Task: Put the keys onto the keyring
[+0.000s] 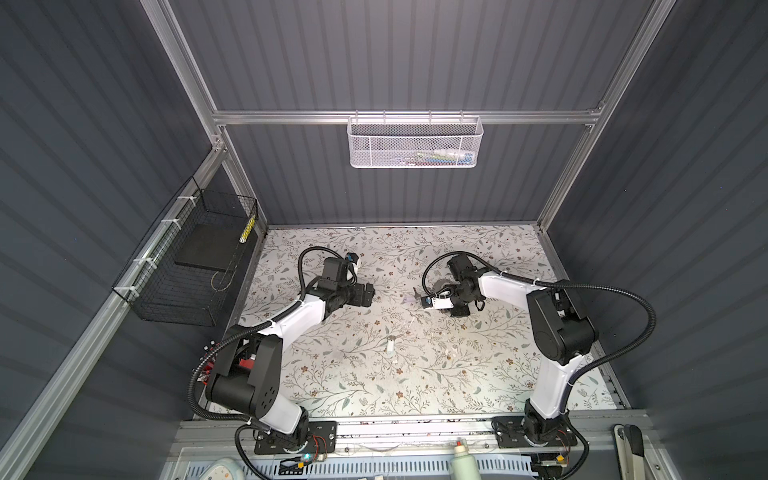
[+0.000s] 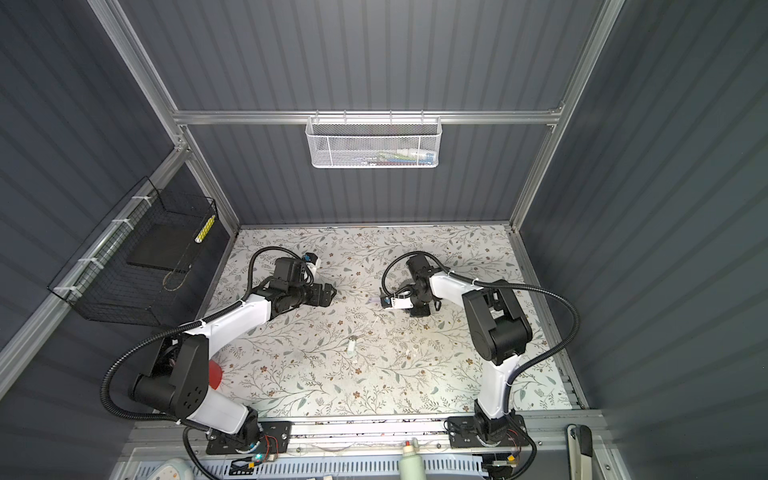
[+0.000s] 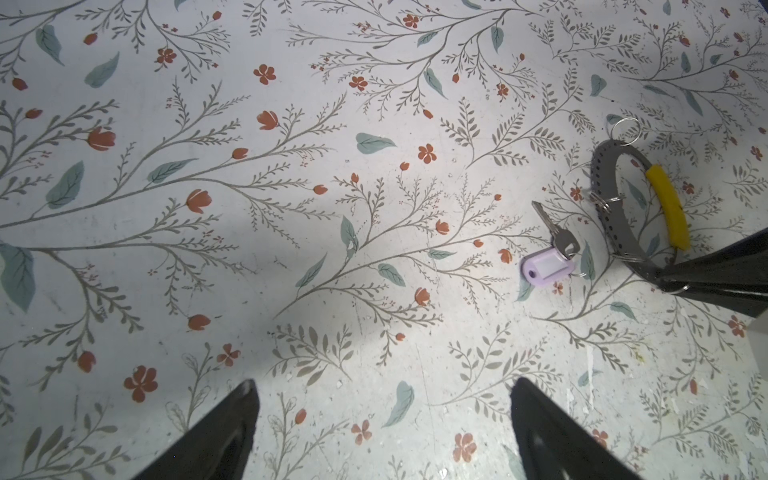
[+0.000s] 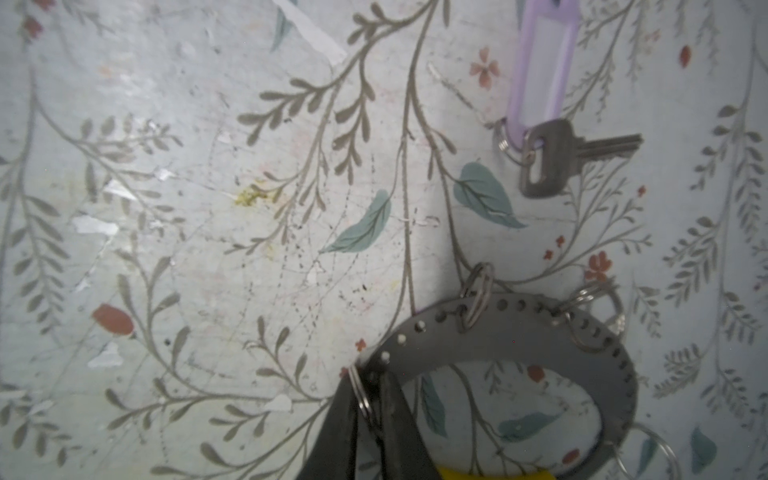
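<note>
Keyring (image 4: 519, 332) is pinched at its grey band by the right gripper (image 4: 368, 399), near the middle of the table (image 3: 208, 249) | left gripper (image 3: 382, 382) is spread wide, empty | key (image 4: 548, 162) is laid just beside the keyring | band should be held steady for threading

Light pools bright on your white floral-print tabletop (image 1: 374, 386) in both top views, while the dark grey ribbed walls (image 1: 83, 166) sit dim and the silver aluminium frame posts (image 1: 183, 62) splay toward the corners. A soft grey shadow crosses your left wrist view. In the right wrist view, the dark grey holed keyring band (image 4: 519, 332) and black right gripper (image 4: 368, 382) blur up close.
</note>
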Robot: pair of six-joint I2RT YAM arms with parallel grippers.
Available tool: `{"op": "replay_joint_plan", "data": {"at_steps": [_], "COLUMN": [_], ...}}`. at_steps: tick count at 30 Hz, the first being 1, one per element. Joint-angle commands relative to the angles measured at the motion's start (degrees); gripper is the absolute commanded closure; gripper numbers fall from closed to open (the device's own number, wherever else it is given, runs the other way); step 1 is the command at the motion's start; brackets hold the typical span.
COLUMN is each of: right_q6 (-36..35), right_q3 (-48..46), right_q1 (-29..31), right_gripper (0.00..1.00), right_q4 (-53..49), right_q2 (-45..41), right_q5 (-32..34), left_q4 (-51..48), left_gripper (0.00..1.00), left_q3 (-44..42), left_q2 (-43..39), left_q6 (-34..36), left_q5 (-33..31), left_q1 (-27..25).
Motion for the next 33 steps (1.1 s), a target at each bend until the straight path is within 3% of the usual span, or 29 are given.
{"op": "replay_joint_plan", "data": {"at_steps": [1,13,24,30,33], "right_q6": [0.94,3.28,12.22,17.75,21.7], "right_q3": [-0.64,0.3,1.31,0.59,0.52], "right_q1": [0.34,1.39,1.96,2.16,2.3], "right_gripper": [0.9,0.97,1.0,1.0,1.0], "right_q4": [-0.39,-2.5,-2.97,-0.98,-0.15], "right_q2": [-1.94,-5.63,-15.05,-20.1,-22.62], "right_q5": [0.08,-1.08,-8.99,-13.4,-17.54], "left_q4": [-0.6,-0.53,6.1,12.22,12.95], "left_gripper": [0.05,0.05,0.08,0.22,0.29], "left_q3": [0.69,0.74,-2.68,-6.1,-6.82], "left_q2": [-0.06,-1.59,-10.19,-14.84,-16.28], "left_q6": [0.95,0.62,4.91,10.33,16.87], "left_q5": [1.1,1.94,7.3,12.33,16.75], "left_q1": [-0.41,-0.47,-4.91,-8.67,-11.32]}}
